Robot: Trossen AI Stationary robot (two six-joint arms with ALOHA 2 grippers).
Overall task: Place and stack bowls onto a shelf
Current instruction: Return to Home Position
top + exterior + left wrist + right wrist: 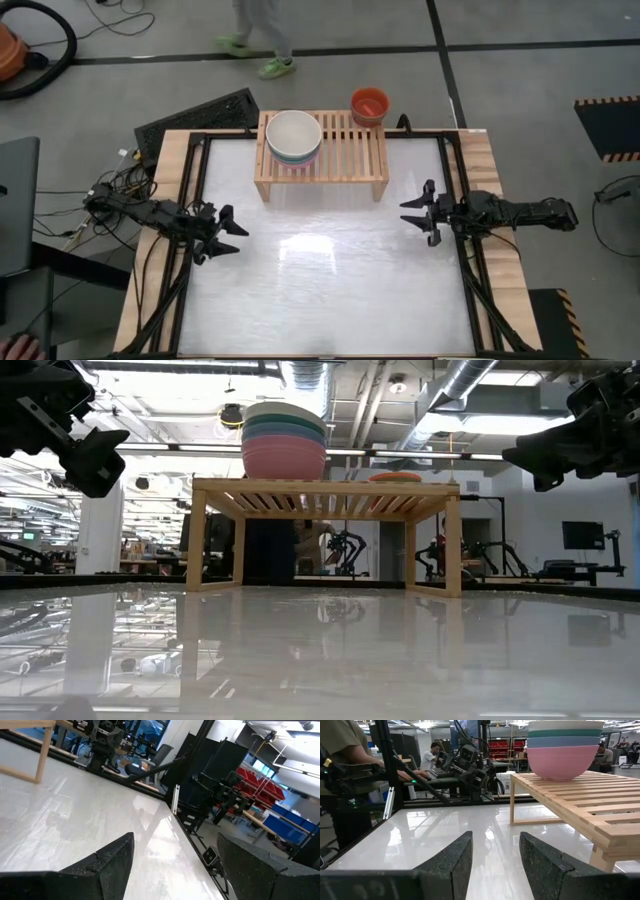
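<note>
A light-wood slatted shelf [321, 156] stands at the table's far side on two side legs. On its left end sits a stack of large bowls [294, 138], cream-white on top, then teal, blue-grey and pink [562, 761] at the bottom. A stack of small bowls [369, 104], orange-red on top, rests at the shelf's far right corner. My left gripper [232, 232] hovers open at the table's left side. My right gripper [413, 212] hovers open at the right side. Both hold nothing.
The glossy white table top [330, 270] spreads between the arms. A black slatted panel [198, 115] lies off the far left corner. A person's legs [262, 40] show on the floor beyond the table, and people sit at benches in the room behind.
</note>
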